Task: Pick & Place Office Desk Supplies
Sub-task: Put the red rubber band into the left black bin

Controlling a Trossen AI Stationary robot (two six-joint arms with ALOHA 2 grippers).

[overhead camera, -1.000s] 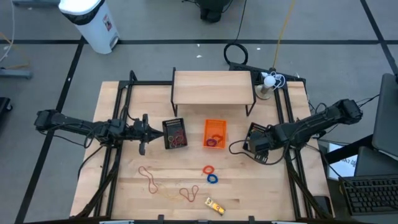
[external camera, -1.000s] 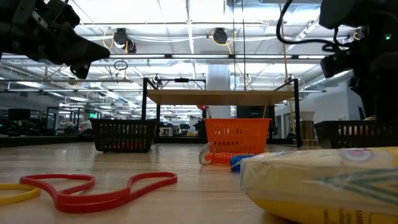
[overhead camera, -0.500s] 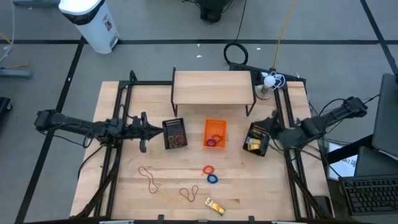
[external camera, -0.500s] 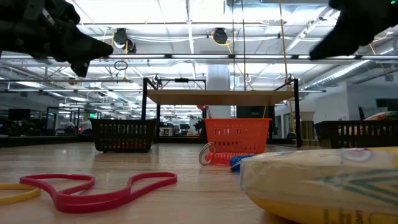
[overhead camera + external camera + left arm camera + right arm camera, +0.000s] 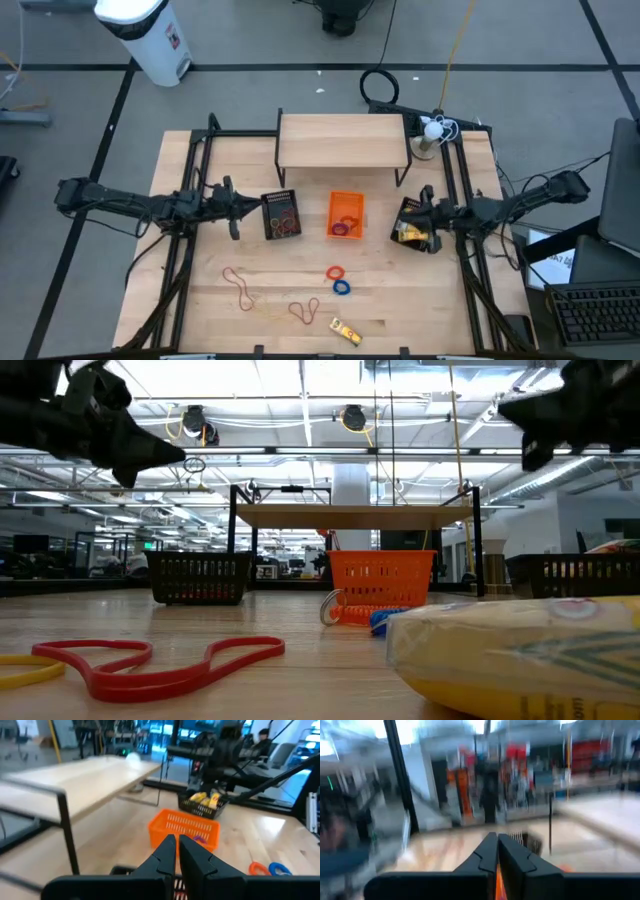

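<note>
Loose supplies lie on the near part of the table: a red rubber band (image 5: 238, 286), a tan band (image 5: 302, 311), an orange ring (image 5: 335, 272), a blue ring (image 5: 342, 288) and a yellow packet (image 5: 346, 331). A black basket (image 5: 281, 214) holds rubber bands. An orange basket (image 5: 346, 215) holds rings. A second black basket (image 5: 412, 224) holds yellow packets (image 5: 205, 798). My left gripper (image 5: 240, 208) hovers shut and level, left of the first black basket. My right gripper (image 5: 420, 212) hovers shut and level over the right basket's left side. Both hold nothing.
A wooden shelf on black legs (image 5: 343, 140) stands at the table's far middle, with a white object (image 5: 432, 130) to its right. Black frame rails (image 5: 190, 250) run along both sides of the table. Bare wood lies between the baskets and the loose items.
My right gripper has risen from inside the right black basket, its fingertips now further left. It has tipped up from pointing down to level. My left gripper has swung slightly at the wrist without shifting place.
</note>
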